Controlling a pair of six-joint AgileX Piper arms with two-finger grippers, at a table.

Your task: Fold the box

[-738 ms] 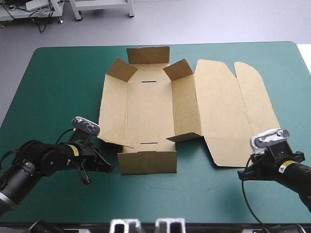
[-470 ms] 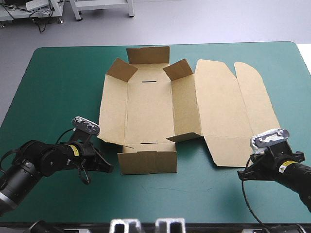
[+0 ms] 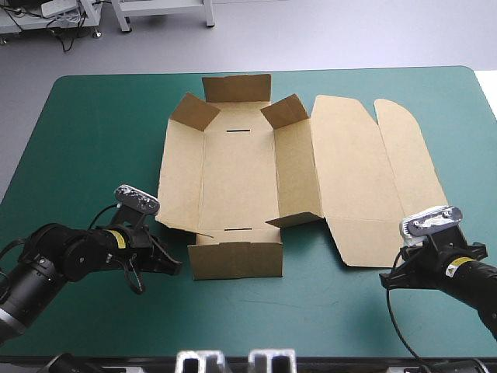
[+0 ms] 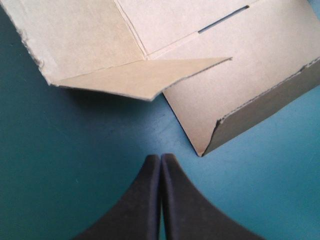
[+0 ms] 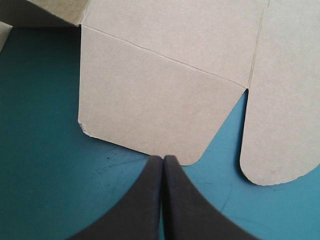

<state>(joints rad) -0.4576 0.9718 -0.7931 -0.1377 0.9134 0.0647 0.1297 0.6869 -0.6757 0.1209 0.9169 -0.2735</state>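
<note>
Left end effector (image 4: 161,158) and right end effector (image 5: 163,158) (fingers together) flank the box (image 3: 233,171).

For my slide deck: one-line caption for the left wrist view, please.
Shut left gripper over the teal-green cover, aimed at raised near flaps of the brown box.

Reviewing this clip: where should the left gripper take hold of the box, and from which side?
Probably the corner flap at the box's near-left corner: it stands lifted off the teal-green cover, free edge toward the left gripper. Approach from the table's near-left side, opening the shut gripper so one finger slips underneath.
</note>
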